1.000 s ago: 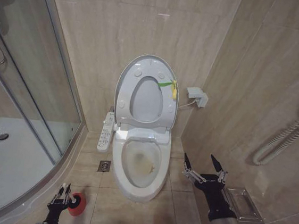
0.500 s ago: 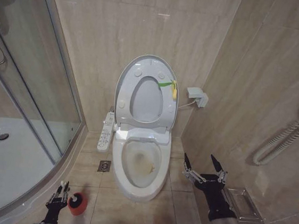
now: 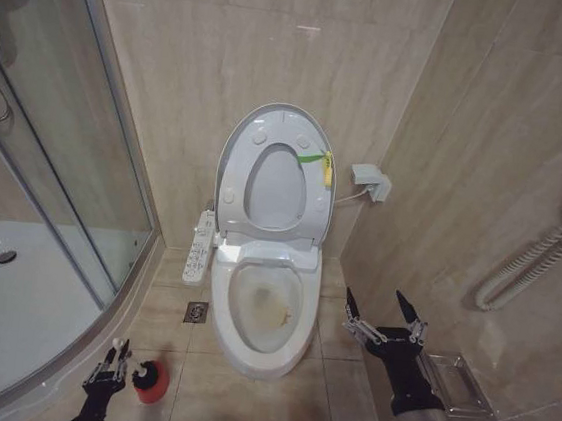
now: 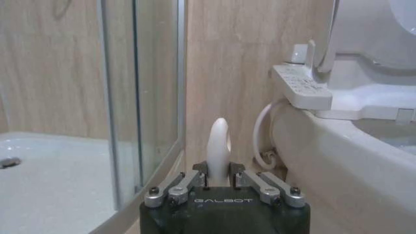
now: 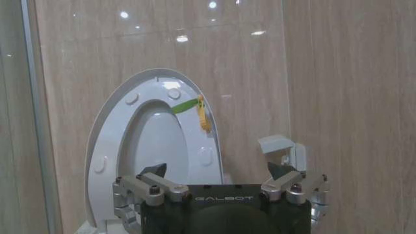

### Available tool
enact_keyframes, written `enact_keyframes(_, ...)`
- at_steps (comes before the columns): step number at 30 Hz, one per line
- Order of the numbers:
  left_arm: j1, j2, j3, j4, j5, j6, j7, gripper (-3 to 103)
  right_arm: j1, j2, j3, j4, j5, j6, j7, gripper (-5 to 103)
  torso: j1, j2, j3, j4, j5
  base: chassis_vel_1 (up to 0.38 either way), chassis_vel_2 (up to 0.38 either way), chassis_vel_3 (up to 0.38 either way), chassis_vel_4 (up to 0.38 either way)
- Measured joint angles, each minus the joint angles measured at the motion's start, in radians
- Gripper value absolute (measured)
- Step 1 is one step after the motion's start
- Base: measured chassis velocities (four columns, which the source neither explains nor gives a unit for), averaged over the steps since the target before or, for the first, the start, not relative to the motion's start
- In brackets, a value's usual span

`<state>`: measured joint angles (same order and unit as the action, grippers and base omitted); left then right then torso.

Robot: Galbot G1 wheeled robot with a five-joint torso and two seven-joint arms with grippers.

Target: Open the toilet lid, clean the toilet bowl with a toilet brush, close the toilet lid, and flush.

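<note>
The toilet lid (image 3: 238, 156) stands upright against the wall, also seen as the toilet lid (image 5: 107, 126), with the seat ring (image 3: 311, 209) raised against it. Below lies the open toilet bowl (image 3: 269, 310), stained yellowish-brown inside. My left gripper (image 3: 109, 365) is low over the floor left of the toilet, beside the red cup holder (image 3: 152, 388). In the left wrist view my left gripper (image 4: 218, 171) is shut on the white handle of the toilet brush (image 4: 218, 139). My right gripper (image 3: 382, 317) hovers open to the right of the bowl, and my right gripper (image 5: 217, 171) faces the raised lid.
A glass shower enclosure (image 3: 86, 150) and white shower tray (image 3: 9, 313) fill the left side. A control panel (image 3: 198, 247) sticks out beside the toilet, with a floor drain (image 3: 196, 312) below it. A wall box (image 3: 371, 183), a white hose (image 3: 532, 262) and a metal holder (image 3: 459, 385) are on the right.
My left gripper has risen a little, so the red cup holder shows more fully beside it. The right arm has not moved.
</note>
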<state>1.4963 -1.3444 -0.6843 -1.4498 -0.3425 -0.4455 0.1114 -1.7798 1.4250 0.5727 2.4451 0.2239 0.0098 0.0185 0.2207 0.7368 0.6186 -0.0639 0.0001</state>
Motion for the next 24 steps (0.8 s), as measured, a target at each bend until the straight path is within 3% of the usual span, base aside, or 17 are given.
enact_keyframes(8,0.103,0.011,-0.038,-0.159,-0.006,0.018,-0.007,21,0.000,0.000,0.000,0.000,0.000,0.000,0.000,100,0.000,0.000,0.000,-0.0001,0.0000,0.000,0.000,0.000,0.000)
enact_keyframes(13,0.155,0.009,-0.042,-0.318,-0.040,0.060,-0.004,21,0.000,0.000,0.000,0.000,0.000,0.000,0.000,100,0.000,0.000,0.000,0.0000,0.0000,0.000,0.000,0.000,0.000)
enact_keyframes(19,0.172,0.022,-0.038,-0.495,-0.092,0.116,0.036,21,0.000,0.000,0.000,0.000,0.000,0.000,0.000,100,0.000,0.000,0.000,-0.0001,-0.0001,0.000,0.000,0.000,0.000)
enact_keyframes(24,0.164,0.047,-0.036,-0.567,-0.104,0.168,0.071,21,0.000,0.000,0.000,0.000,0.000,0.000,0.000,100,0.000,0.000,0.000,0.0000,0.0000,0.000,0.000,0.000,0.000)
